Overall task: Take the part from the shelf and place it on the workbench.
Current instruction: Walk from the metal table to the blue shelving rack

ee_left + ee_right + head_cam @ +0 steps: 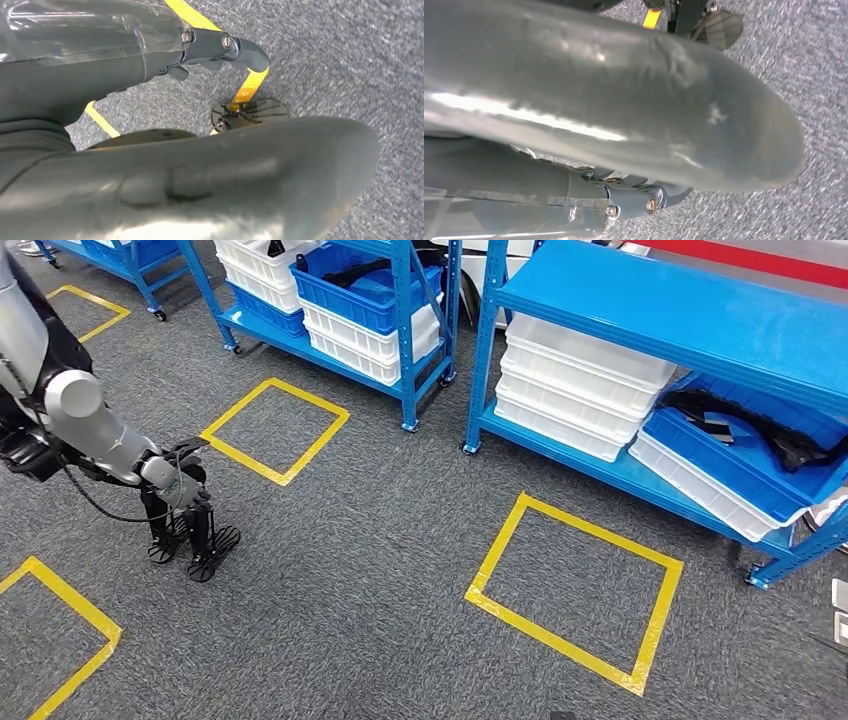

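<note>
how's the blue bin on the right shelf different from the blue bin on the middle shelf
The right blue bin sits tilted across white bins, hanging past the shelf edge; the middle blue bin lies level, stacked squarely on white bins. The right one shows more of its black part. Both hold dark parts.

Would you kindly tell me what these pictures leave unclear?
- Right hand, right wrist view: its thick thumb hides most fingers; open or shut is unclear.
- Left hand, head view: small and dark; finger pose unclear.
- Black part in the blue bin, head view: cut off by the shelf and picture edge.
</note>
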`<action>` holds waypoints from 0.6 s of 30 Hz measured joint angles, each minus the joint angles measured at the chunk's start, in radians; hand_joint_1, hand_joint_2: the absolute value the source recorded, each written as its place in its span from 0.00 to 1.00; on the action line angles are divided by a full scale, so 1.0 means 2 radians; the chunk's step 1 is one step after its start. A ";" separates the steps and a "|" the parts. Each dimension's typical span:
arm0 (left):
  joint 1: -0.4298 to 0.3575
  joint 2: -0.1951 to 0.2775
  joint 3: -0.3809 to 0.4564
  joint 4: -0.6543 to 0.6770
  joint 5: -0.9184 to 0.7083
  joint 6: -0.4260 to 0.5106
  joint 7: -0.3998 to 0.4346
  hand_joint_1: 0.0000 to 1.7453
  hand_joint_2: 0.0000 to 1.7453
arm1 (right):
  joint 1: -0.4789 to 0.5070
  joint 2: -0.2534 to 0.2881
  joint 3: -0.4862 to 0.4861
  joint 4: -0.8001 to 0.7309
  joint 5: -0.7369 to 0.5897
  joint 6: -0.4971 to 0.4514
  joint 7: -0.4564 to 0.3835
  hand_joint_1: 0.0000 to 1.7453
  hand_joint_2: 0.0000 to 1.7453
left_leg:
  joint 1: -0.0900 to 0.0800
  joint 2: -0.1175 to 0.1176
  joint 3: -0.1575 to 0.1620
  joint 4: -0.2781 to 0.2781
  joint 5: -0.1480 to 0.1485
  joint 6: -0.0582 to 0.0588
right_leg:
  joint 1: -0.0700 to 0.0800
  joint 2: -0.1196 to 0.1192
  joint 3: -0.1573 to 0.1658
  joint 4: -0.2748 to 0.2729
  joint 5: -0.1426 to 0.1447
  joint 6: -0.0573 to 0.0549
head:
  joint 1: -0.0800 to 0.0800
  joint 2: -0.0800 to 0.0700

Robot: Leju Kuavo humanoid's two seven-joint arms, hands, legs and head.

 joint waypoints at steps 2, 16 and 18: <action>0.000 0.000 0.000 0.000 0.000 -0.001 0.000 0.00 0.00 | -0.001 0.000 0.000 0.000 0.000 0.000 0.000 0.00 0.00 | 0.002 -0.012 -0.013 0.034 -0.024 -0.005 | -0.001 0.005 0.000 -0.002 0.002 -0.006 | -0.004 0.000; 0.001 0.000 0.000 0.000 0.000 -0.003 0.000 0.00 0.00 | 0.000 0.001 0.004 0.000 -0.001 0.001 0.001 0.00 0.00 | 0.000 -0.039 0.001 -0.015 0.013 0.016 | 0.000 0.037 -0.005 0.005 -0.003 0.008 | -0.013 0.000; 0.001 0.000 0.000 0.000 0.000 -0.003 0.000 0.00 0.00 | -0.002 0.001 0.004 0.000 -0.002 0.002 0.002 0.00 0.00 | 0.001 -0.029 0.002 -0.021 0.015 0.020 | 0.000 0.020 -0.025 0.050 -0.030 0.010 | -0.008 0.000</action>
